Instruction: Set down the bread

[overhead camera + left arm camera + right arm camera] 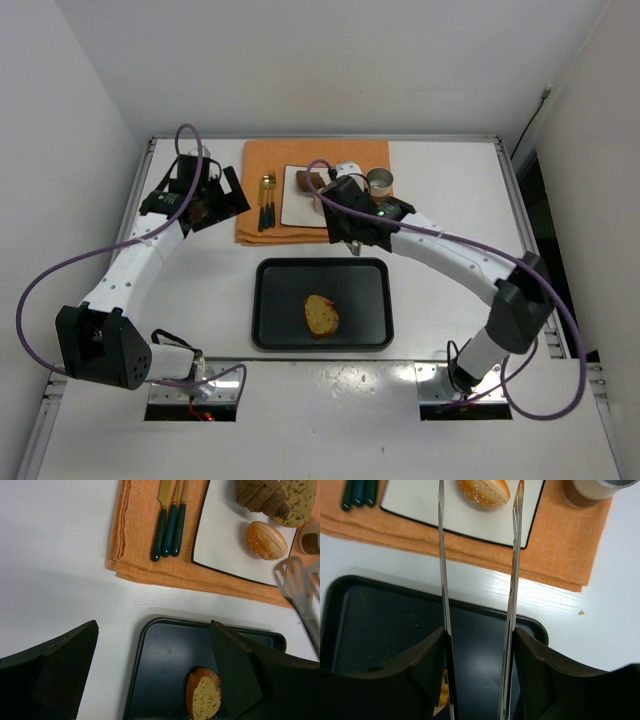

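A cut bread slice (321,315) lies in the middle of the black tray (275,330); it also shows in the left wrist view (204,696). The white plate (225,535) carries a sesame bun (266,540), a croissant (261,494) and another slice (300,500). My right gripper (479,635) holds metal tongs (442,555) over the tray's far edge. The tongs' blades stand apart with nothing pinched and reach toward the bun (484,491). My left gripper (152,630) hangs open and empty above the table by the placemat's left edge.
The plate sits on an orange placemat (260,160), and green-handled cutlery (170,525) lies left of it. A cup (380,182) stands at the mat's right end. White walls close in the table on both sides.
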Controlling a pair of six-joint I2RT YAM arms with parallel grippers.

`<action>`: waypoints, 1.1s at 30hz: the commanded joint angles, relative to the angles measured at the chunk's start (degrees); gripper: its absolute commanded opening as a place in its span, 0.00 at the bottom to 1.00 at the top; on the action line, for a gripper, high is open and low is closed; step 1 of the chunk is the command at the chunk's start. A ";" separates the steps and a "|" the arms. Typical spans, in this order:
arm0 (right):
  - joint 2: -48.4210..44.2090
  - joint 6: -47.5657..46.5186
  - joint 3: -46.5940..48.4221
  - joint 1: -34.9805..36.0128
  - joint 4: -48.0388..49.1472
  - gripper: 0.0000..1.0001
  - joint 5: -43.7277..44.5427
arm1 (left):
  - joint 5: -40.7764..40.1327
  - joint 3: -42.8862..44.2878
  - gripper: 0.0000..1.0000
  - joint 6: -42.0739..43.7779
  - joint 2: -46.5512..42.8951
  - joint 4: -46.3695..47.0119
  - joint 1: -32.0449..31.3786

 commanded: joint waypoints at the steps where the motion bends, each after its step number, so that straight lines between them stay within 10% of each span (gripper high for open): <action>1: -8.40 1.14 3.34 0.27 -0.78 0.54 2.83 | 0.29 1.69 0.99 0.26 -1.18 1.61 0.76; 19: -16.32 2.82 -8.26 -22.21 -0.17 0.54 11.53 | 1.34 2.21 0.99 0.26 -0.12 1.61 0.76; 33: -2.82 1.58 -15.30 -41.72 27.51 0.57 7.22 | -0.15 2.21 0.99 0.26 -0.12 2.14 0.76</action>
